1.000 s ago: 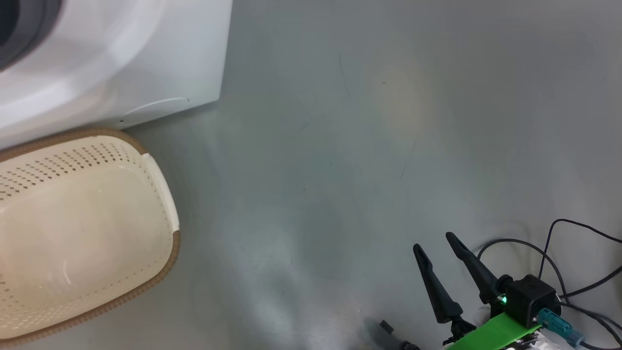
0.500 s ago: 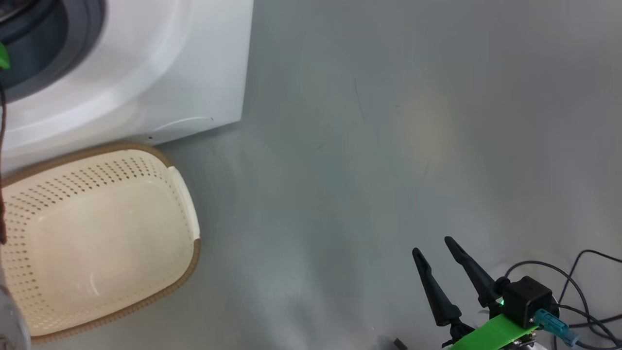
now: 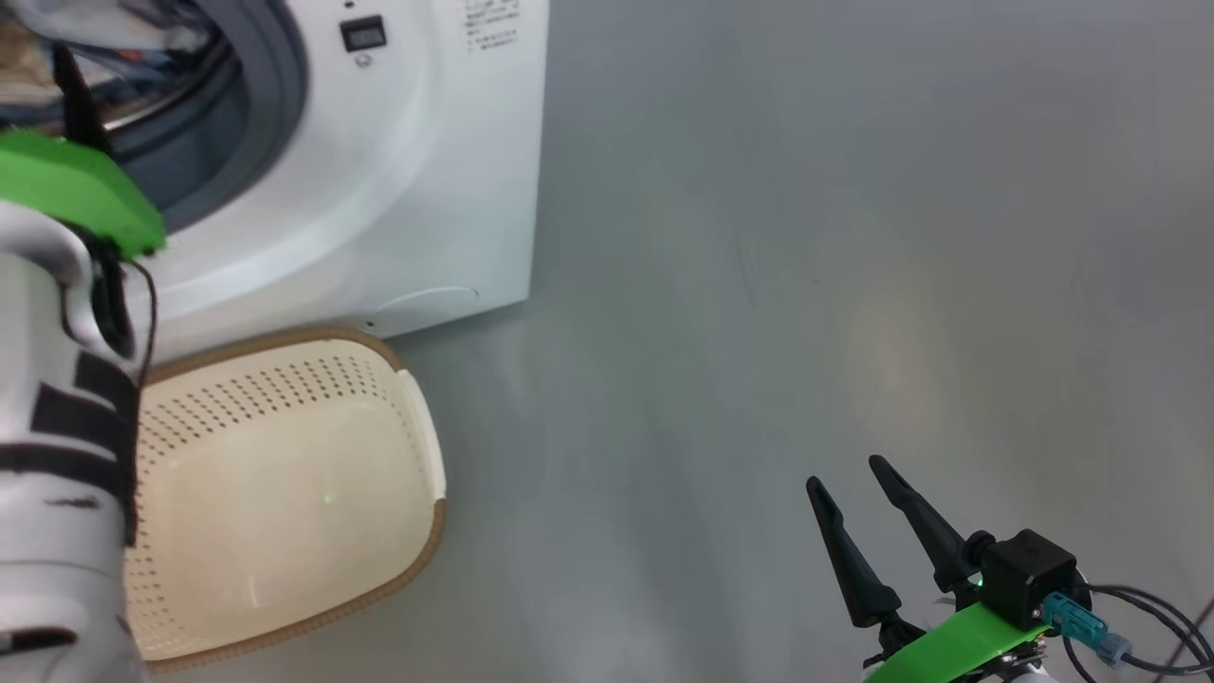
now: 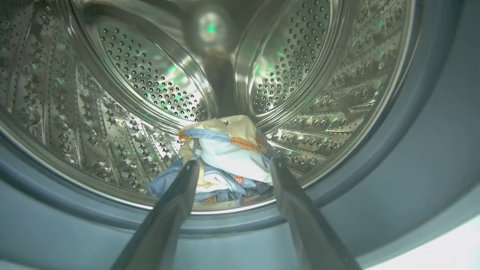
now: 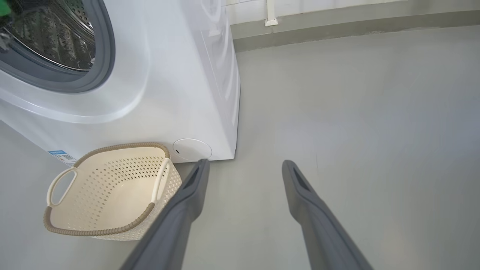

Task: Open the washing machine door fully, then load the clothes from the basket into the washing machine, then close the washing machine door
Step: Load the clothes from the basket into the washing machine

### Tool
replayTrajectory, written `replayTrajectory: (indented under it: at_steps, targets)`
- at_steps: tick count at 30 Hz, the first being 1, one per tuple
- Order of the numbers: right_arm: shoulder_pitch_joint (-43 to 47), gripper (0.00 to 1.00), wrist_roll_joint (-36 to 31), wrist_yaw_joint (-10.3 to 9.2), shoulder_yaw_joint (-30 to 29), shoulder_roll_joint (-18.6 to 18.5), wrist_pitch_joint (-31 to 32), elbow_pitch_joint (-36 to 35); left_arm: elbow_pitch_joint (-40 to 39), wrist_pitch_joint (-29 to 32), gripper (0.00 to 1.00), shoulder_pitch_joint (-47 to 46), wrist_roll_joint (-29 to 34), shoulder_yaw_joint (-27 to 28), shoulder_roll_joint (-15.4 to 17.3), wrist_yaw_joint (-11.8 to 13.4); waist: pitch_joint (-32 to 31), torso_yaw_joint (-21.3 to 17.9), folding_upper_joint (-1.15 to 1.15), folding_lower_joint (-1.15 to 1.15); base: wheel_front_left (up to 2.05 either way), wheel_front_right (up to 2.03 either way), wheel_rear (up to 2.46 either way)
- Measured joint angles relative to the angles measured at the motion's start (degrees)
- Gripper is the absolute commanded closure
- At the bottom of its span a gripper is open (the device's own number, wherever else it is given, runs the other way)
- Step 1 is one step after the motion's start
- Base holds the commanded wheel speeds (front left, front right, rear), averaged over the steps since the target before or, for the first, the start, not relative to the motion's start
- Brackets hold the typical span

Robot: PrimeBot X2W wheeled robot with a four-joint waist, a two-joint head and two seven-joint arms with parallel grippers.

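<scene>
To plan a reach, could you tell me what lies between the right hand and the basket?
Bare grey floor; the head view shows it between the right hand and the basket.

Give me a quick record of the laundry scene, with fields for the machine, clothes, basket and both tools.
washing machine: front opening uncovered, steel drum in view
clothes: heaped at the bottom of the drum
basket: empty, on the floor in front of the machine
left tool: open, pointing into the drum toward the clothes
right tool: open, empty, over bare floor beside the machine
</scene>
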Motion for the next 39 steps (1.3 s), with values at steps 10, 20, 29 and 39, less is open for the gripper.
replayTrajectory:
  at_steps: [10, 20, 29, 39]
  targets:
    - [0.28, 0.0, -0.25, 0.0, -1.81, -0.1, 0.0, 0.68, -1.13, 0.0, 0.0, 6.65, -1.34, 0.66, -2.23, -0.67, -5.66, 3.17, 0.0, 0.0, 0.0, 0.0, 0.0]
    - [0.68, 0.0, -0.59, -0.01, -3.42, -0.42, 0.0, 0.76, -7.58, 0.01, 0.0, 15.82, -3.63, 1.34, -5.73, -4.65, -10.55, 6.86, 0.0, 0.0, 0.0, 0.0, 0.0]
    - [2.03, 0.0, -0.73, 0.0, -4.38, -0.7, 0.0, 0.86, -11.73, 0.02, 0.0, 23.05, -4.79, 0.08, -7.94, -6.89, -13.57, 9.17, 0.0, 0.0, 0.0, 0.0, 0.0]
    - [3.08, 0.0, -1.02, 0.0, -5.37, -0.44, 0.0, 1.01, -19.45, 0.05, 0.0, 34.14, -7.61, -3.96, -8.56, -7.62, -17.49, 11.14, 0.0, 0.0, 0.0, 0.0, 0.0]
